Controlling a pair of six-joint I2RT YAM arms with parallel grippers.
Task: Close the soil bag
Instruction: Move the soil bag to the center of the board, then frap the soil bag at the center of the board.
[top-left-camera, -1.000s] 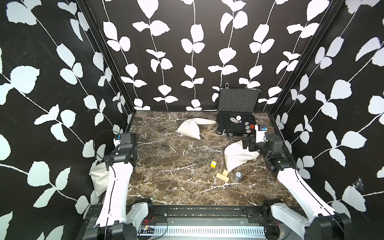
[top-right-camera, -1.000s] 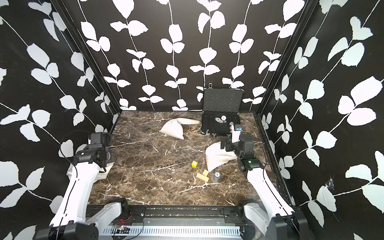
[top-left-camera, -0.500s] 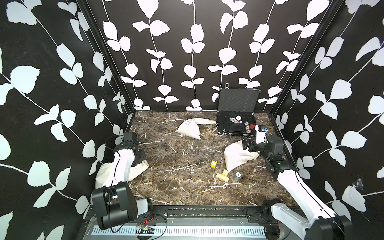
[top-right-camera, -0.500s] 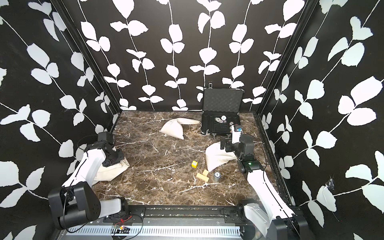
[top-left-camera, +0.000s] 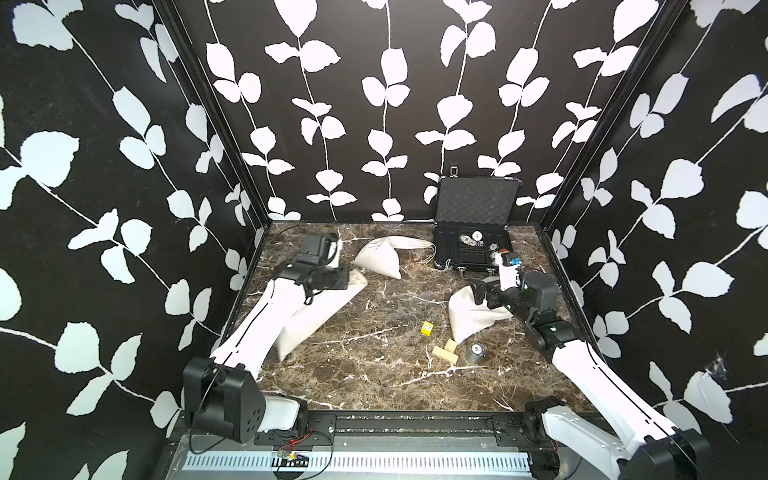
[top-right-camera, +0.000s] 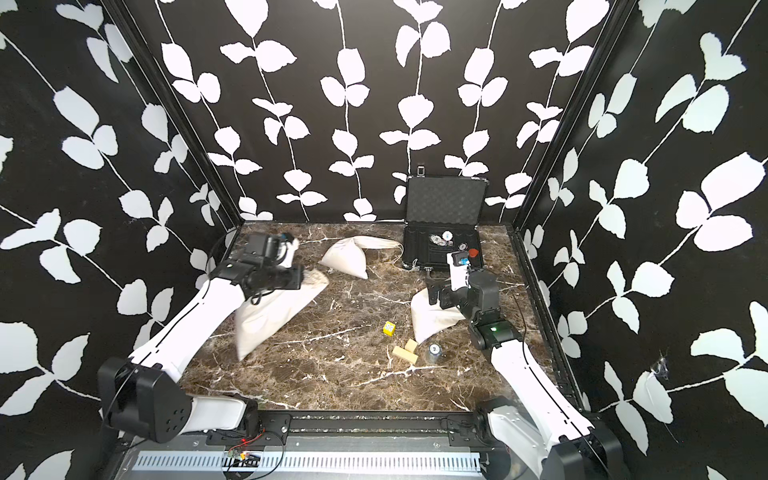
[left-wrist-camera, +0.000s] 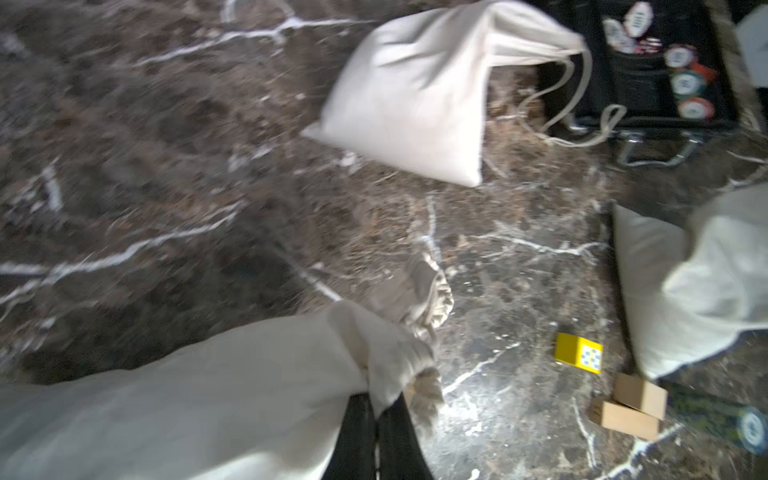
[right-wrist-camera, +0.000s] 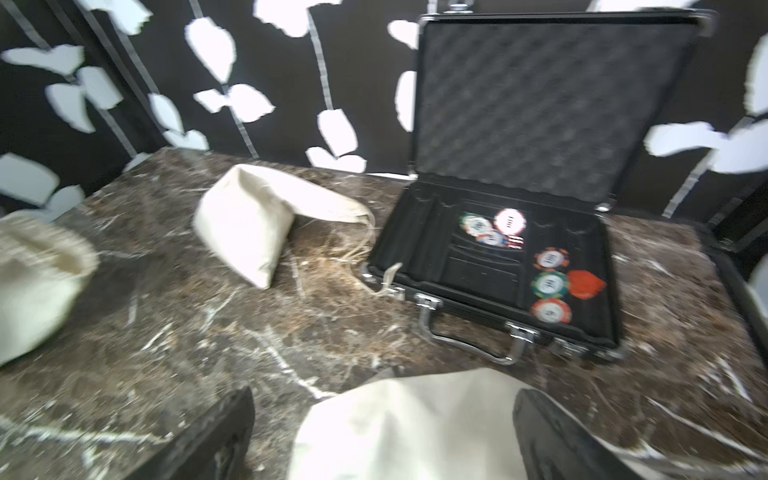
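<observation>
The soil bag (top-left-camera: 316, 316) (top-right-camera: 270, 316) is a cream cloth sack lying stretched out on the left of the marble table; its contents do not show. My left gripper (top-left-camera: 351, 282) (top-right-camera: 305, 280) is shut on the bag's gathered mouth. In the left wrist view the gripper (left-wrist-camera: 376, 409) pinches the bunched cloth of the bag (left-wrist-camera: 187, 395). My right gripper (top-left-camera: 478, 291) (top-right-camera: 436, 293) (right-wrist-camera: 382, 415) stands open over the top of a second cream bag (top-left-camera: 469, 320) (top-right-camera: 432, 322) (right-wrist-camera: 407, 428), whose cloth lies between the wide-spread fingers.
A third cream bag (top-left-camera: 378, 262) (top-right-camera: 345, 259) with a loose drawstring lies at the back. Beside it an open black case (top-left-camera: 473, 245) (right-wrist-camera: 519, 270) holds poker chips. A yellow cube (top-left-camera: 427, 328), wooden blocks (top-left-camera: 445, 353) and a small can (top-left-camera: 476, 352) lie front right.
My left gripper has shut on the bag's mouth and dragged the bag from the left table edge inward toward the back. The right arm has barely moved.
</observation>
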